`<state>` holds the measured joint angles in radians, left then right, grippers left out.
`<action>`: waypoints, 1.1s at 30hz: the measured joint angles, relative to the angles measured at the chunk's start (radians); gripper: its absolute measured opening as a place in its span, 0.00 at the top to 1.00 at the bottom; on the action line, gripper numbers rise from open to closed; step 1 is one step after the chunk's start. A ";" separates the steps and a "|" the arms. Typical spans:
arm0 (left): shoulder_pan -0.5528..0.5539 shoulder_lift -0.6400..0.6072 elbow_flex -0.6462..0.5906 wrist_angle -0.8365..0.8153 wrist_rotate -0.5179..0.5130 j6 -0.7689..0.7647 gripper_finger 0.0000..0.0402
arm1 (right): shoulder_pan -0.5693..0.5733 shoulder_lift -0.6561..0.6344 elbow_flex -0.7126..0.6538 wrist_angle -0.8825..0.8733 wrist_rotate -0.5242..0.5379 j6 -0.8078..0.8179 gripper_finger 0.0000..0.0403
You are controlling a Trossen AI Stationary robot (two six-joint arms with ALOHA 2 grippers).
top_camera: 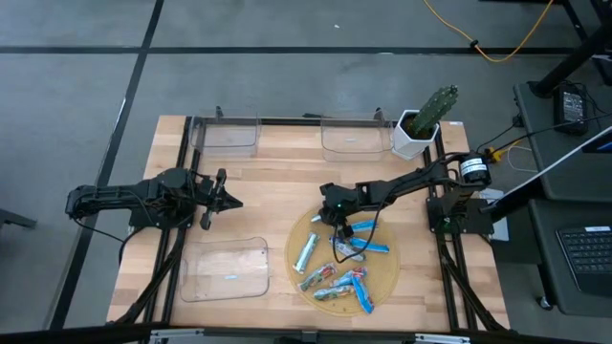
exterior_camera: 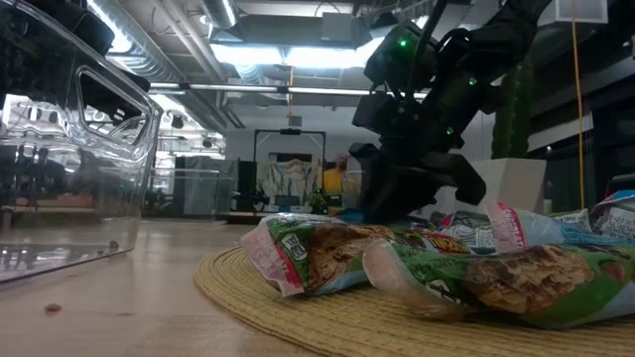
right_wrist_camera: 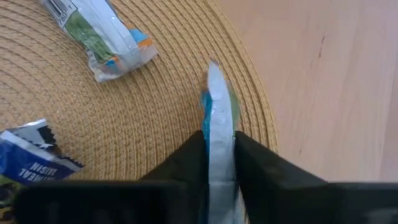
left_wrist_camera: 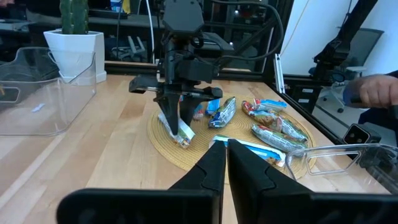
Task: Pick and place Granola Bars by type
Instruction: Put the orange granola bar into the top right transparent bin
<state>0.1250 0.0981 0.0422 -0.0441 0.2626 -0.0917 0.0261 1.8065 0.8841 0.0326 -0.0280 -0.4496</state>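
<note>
Several granola bars lie on a round woven mat (top_camera: 378, 277): a silver one (top_camera: 306, 251), a blue one (top_camera: 371, 247) and multicoloured ones (top_camera: 339, 282). Two green-wrapped bars (exterior_camera: 317, 253) lie closest in the low view. My right gripper (top_camera: 337, 232) stands over the mat's far left part, shut on a silver-and-blue granola bar (right_wrist_camera: 217, 106). My left gripper (top_camera: 232, 202) waits shut above the table's left half, pointing level toward the mat; its fingers (left_wrist_camera: 214, 163) meet in the left wrist view. My right gripper pinches the silver-and-blue bar between its two fingers (right_wrist_camera: 186, 158), which press on its two flat faces (right_wrist_camera: 219, 134). The fingers slant down from the table's right side and lie along the bar. The bar stands on edge, its free end (left_wrist_camera: 184, 137) down at the mat.
Two clear trays (top_camera: 227, 134) (top_camera: 351, 136) stand along the far edge, and a third one (top_camera: 228, 269) at the near left. A potted cactus (top_camera: 421, 129) stands at the far right corner. A person's hand (left_wrist_camera: 376, 90) shows beyond the table.
</note>
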 joint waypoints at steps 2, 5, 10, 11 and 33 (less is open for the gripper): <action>0.000 0.000 0.000 0.000 0.000 0.000 0.97 | 0.000 0.000 0.000 0.000 0.000 0.000 0.88; 0.000 0.000 0.000 0.000 0.000 0.000 0.97 | 0.000 -0.001 0.000 0.000 0.000 -0.003 0.96; 0.000 0.000 0.000 0.000 0.000 0.000 0.98 | 0.000 -0.008 0.000 -0.011 0.005 -0.006 0.92; 0.000 0.000 0.000 0.000 0.000 0.000 0.98 | 0.000 -0.015 0.000 -0.019 0.008 -0.009 0.92; 0.000 0.000 0.000 0.000 0.000 0.000 0.98 | 0.203 -0.487 0.063 -0.462 -0.289 -0.385 0.98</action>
<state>0.1250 0.0979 0.0423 -0.0441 0.2626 -0.0917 0.2287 1.3196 0.9473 -0.4294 -0.3168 -0.8346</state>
